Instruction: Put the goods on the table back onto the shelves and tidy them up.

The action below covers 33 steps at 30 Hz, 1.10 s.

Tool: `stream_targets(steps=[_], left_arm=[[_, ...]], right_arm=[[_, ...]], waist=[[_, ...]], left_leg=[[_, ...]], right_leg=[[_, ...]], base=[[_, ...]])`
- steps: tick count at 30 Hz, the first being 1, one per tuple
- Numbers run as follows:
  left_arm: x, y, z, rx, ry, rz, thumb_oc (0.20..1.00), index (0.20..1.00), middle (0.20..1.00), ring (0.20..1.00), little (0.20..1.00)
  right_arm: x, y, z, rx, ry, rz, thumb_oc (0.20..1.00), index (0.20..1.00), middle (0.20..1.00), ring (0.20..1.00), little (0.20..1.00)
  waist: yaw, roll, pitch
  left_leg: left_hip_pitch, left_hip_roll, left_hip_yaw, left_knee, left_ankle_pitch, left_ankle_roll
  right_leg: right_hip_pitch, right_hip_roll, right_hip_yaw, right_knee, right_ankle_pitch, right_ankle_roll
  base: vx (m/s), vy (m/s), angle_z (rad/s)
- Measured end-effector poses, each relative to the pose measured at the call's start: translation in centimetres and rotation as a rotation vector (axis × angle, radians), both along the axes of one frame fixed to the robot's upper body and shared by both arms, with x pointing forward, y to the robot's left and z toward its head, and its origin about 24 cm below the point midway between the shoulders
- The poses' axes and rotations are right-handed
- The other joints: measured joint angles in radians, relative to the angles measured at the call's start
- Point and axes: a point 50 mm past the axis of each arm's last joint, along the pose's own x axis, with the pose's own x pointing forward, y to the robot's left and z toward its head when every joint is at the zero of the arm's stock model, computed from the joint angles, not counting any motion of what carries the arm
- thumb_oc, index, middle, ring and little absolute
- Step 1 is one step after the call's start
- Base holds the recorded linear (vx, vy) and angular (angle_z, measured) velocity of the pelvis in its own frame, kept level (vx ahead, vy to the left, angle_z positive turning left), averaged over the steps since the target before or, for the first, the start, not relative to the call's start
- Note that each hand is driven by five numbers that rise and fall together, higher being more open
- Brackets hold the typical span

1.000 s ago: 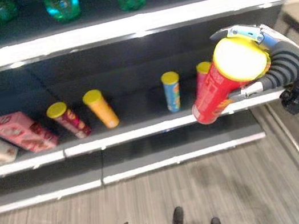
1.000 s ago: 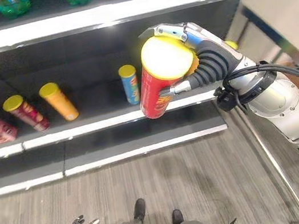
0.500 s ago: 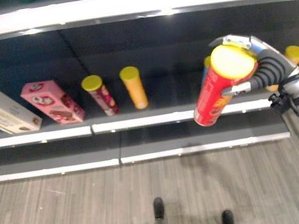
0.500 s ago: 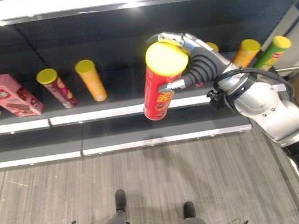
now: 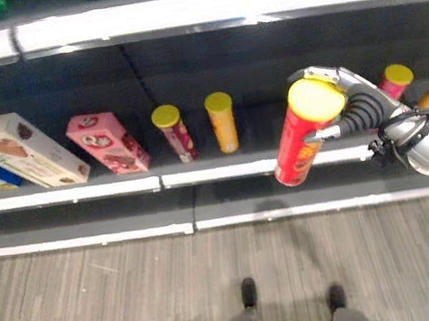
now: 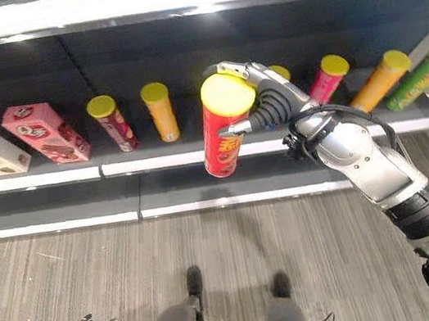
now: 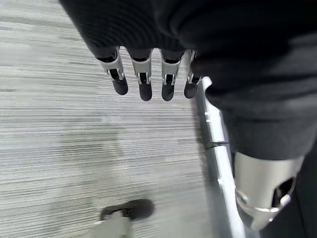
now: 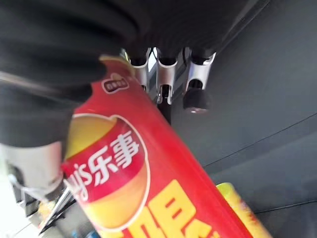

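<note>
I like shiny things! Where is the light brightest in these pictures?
Left eye view: the white shelf edge glares brightest, and the yellow lid of the red can in the right hand shines too. Right eye view: the back wall under that edge is dark.

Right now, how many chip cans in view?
7: red can in right hand; on the shelf: maroon can, orange can right of it; lidded can behind the hand; pink can, amber can, green can on the right. Others may be hidden.

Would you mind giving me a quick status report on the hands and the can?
Right hand shut on red can, held before the shelf. Left hand open, low over floor. Orange can stands left of the gap.
</note>
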Motion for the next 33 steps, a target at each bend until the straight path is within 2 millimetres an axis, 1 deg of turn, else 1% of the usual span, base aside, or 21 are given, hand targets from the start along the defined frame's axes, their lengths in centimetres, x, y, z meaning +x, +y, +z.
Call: stream_targets(steps=[1,2,3,4,7,9,11,12,13,14,16,17,19,22,23,25,26,27,29,30,33], left_arm=[[0.0,-0.3,-0.1,-0.009,-0.007,-0.002,1.0,1.0,1.0,1.0,1.0],[-0.2,-0.6,-0.2,-0.015,-0.007,0.002,1.0,1.0,1.0,1.0,1.0],[-0.8,-1.0,-0.6,-0.028,0.011,0.007,1.0,1.0,1.0,1.0,1.0],[-1.2,-1.1,-0.7,-0.033,0.02,0.011,1.0,1.0,1.0,1.0,1.0],[-1.8,-1.8,-1.1,-0.053,0.036,0.014,1.0,1.0,1.0,1.0,1.0],[-1.9,-2.5,-1.4,-0.07,0.04,0.008,1.0,1.0,1.0,1.0,1.0],[-2.0,-3.0,-1.6,-0.083,0.042,0.007,1.0,1.0,1.0,1.0,1.0],[-2.0,-3.4,-1.7,-0.092,0.043,-0.004,1.0,1.0,1.0,1.0,1.0],[-1.9,-3.6,-1.7,-0.095,0.043,-0.016,1.0,1.0,1.0,1.0,1.0],[-1.6,-3.8,-1.6,-0.096,0.033,-0.027,1.0,1.0,1.0,1.0,1.0],[-1.0,-3.9,-1.4,-0.096,0.01,-0.035,1.0,1.0,1.0,1.0,1.0],[-0.6,-3.9,-1.3,-0.096,-0.007,-0.039,1.0,1.0,1.0,1.0,1.0],[-0.6,-4.0,-1.3,-0.096,-0.006,-0.049,1.0,1.0,1.0,1.0,1.0],[-0.6,-4.3,-1.4,-0.099,0.0,-0.067,1.0,1.0,1.0,1.0,1.0],[-0.6,-4.4,-1.4,-0.099,0.004,-0.07,1.0,1.0,1.0,1.0,1.0],[-1.3,-4.2,-1.6,-0.096,0.024,-0.062,1.0,1.0,1.0,1.0,1.0],[-1.5,-4.2,-1.7,-0.097,0.033,-0.061,1.0,1.0,1.0,1.0,1.0],[-2.0,-4.1,-1.7,-0.094,0.045,-0.056,1.0,1.0,1.0,1.0,1.0],[-2.3,-4.0,-1.8,-0.091,0.053,-0.052,1.0,1.0,1.0,1.0,1.0],[-2.6,-3.9,-1.8,-0.087,0.062,-0.055,1.0,1.0,1.0,1.0,1.0],[-2.4,-3.9,-1.8,-0.082,0.057,-0.055,1.0,1.0,1.0,1.0,1.0]], right_arm=[[0.1,-0.2,0.0,-0.008,0.004,-0.009,0.2,0.2,0.2,0.2,0.2],[0.1,-0.3,-0.1,-0.012,0.006,-0.015,0.2,0.2,0.2,0.2,0.2],[0.0,-0.6,0.1,-0.035,0.001,-0.022,0.2,0.2,0.2,0.2,0.2],[-0.1,-0.9,0.0,-0.045,0.008,-0.033,0.2,0.2,0.2,0.2,0.2],[-0.2,-1.6,0.2,-0.072,0.008,-0.055,0.2,0.2,0.2,0.2,0.2],[-0.2,-1.6,0.3,-0.059,0.008,-0.054,0.2,0.2,0.2,0.2,0.2],[-0.2,-1.7,0.3,-0.055,0.011,-0.052,0.2,0.2,0.2,0.2,0.2],[-0.2,-1.6,0.4,-0.054,0.006,-0.052,0.2,0.2,0.2,0.2,0.2],[-0.2,-1.6,0.5,-0.052,0.002,-0.051,0.2,0.2,0.2,0.2,0.2],[0.1,-1.0,0.6,-0.065,-0.017,-0.045,0.2,0.2,0.2,0.2,0.2],[0.8,-0.1,0.4,-0.093,-0.029,-0.039,0.2,0.2,0.2,0.2,0.2],[1.0,0.0,0.1,-0.1,-0.024,-0.049,0.2,0.2,0.2,0.2,0.2],[2.3,1.1,-0.4,-0.099,-0.028,-0.055,0.2,0.2,0.2,0.2,0.2],[3.2,1.7,-0.8,-0.093,-0.04,-0.083,0.2,0.2,0.2,0.2,0.2],[3.8,1.7,-1.0,-0.116,-0.044,-0.117,0.2,0.2,0.2,0.2,0.2],[4.4,1.6,-1.3,-0.129,-0.052,-0.154,0.2,0.2,0.2,0.2,0.2],[4.7,1.6,-1.4,-0.138,-0.053,-0.167,0.2,0.2,0.2,0.2,0.2],[5.4,1.4,-1.8,-0.162,-0.045,-0.206,0.2,0.2,0.2,0.2,0.2],[5.8,1.2,-2.2,-0.178,-0.052,-0.239,0.2,0.2,0.2,0.2,0.2],[6.5,1.1,-2.5,-0.209,-0.054,-0.271,0.2,0.2,0.2,0.2,0.2],[7.2,0.1,-3.2,-0.255,-0.04,-0.347,0.2,0.2,0.2,0.2,0.2]], waist=[[-0.002,0.007,-0.001],[0.001,0.015,-0.004],[0.006,0.02,-0.004],[0.005,0.024,-0.007],[0.002,0.03,-0.011],[0.002,0.04,-0.017],[-0.001,0.052,-0.024],[-0.002,0.065,-0.033],[-0.002,0.07,-0.036],[-0.004,0.073,-0.038],[-0.005,0.073,-0.038],[0.002,0.072,-0.039],[0.014,0.067,-0.042],[0.032,0.067,-0.042],[0.033,0.066,-0.043],[0.051,0.064,-0.043],[0.052,0.064,-0.043],[0.06,0.066,-0.044],[0.061,0.066,-0.044],[0.061,0.068,-0.045],[0.068,0.077,-0.044]], left_leg=[[0.013,0.007,-0.01,-0.014,-0.006,-0.008],[0.009,0.027,-0.005,-0.014,-0.014,-0.031],[-0.001,0.059,-0.011,-0.009,-0.033,-0.058],[-0.006,0.079,-0.014,-0.011,-0.033,-0.058],[-0.006,0.112,-0.036,-0.013,-0.033,-0.058],[-0.006,0.117,-0.037,-0.011,-0.033,-0.058],[-0.003,0.118,-0.038,-0.011,-0.028,-0.064],[0.0,0.119,-0.037,-0.009,-0.013,-0.075],[0.0,0.117,-0.036,-0.009,-0.01,-0.085],[0.002,0.11,-0.036,-0.009,-0.008,-0.088],[0.005,0.103,-0.036,-0.009,-0.008,-0.09],[0.007,0.101,-0.041,-0.009,-0.008,-0.09],[0.009,0.097,-0.039,-0.009,-0.009,-0.091],[0.001,0.092,-0.049,-0.009,-0.009,-0.091],[-0.008,0.091,-0.063,-0.009,-0.01,-0.092],[-0.011,0.083,-0.065,-0.009,-0.009,-0.092],[-0.012,0.081,-0.065,-0.009,-0.009,-0.092],[-0.018,0.077,-0.069,-0.009,-0.009,-0.091],[-0.03,0.073,-0.074,-0.009,-0.008,-0.09],[-0.046,0.067,-0.085,-0.009,-0.003,-0.085],[-0.064,0.06,-0.092,-0.009,0.003,-0.083]], right_leg=[[0.001,0.004,-0.011,0.003,0.021,0.0],[0.002,0.022,-0.027,-0.009,0.038,-0.003],[-0.003,0.052,-0.045,-0.018,0.047,-0.018],[-0.002,0.07,-0.052,-0.015,0.049,-0.022],[0.012,0.105,-0.08,-0.015,0.05,-0.061],[0.014,0.115,-0.085,-0.015,0.047,-0.077],[0.022,0.116,-0.093,-0.015,0.045,-0.087],[0.026,0.115,-0.098,-0.015,0.04,-0.092],[0.027,0.113,-0.099,-0.015,0.038,-0.09],[0.027,0.11,-0.098,-0.015,0.039,-0.092],[0.034,0.105,-0.1,-0.014,0.039,-0.092],[0.042,0.101,-0.105,-0.014,0.035,-0.087],[0.042,0.097,-0.106,-0.015,0.033,-0.085],[0.041,0.093,-0.113,-0.015,0.029,-0.081],[0.041,0.089,-0.128,-0.015,0.025,-0.075],[0.038,0.085,-0.13,-0.015,0.025,-0.075],[0.038,0.083,-0.13,-0.015,0.023,-0.073],[0.035,0.076,-0.134,-0.015,0.02,-0.07],[0.025,0.071,-0.138,-0.015,0.02,-0.07],[0.011,0.064,-0.141,-0.015,0.022,-0.07],[0.001,0.059,-0.155,-0.015,0.027,-0.073]], base=[[0.11,-0.278,0.82],[0.1,-0.206,0.1],[0.13,-0.257,0.08],[0.13,-0.223,0.17],[0.09,-0.129,0.21],[0.07,-0.094,0.08],[0.05,-0.07,0.09],[0.03,-0.055,0.07],[0.04,-0.051,0.01],[0.02,-0.032,0.0],[0.02,-0.03,0.09],[0.02,-0.026,0.15],[0.0,-0.015,0.06],[-0.01,-0.005,0.13],[-0.02,-0.003,0.22],[-0.02,0.002,0.11],[-0.01,0.005,0.05],[-0.03,0.019,0.09],[-0.04,0.03,0.1],[-0.02,0.02,0.12],[-0.02,0.021,0.14]])
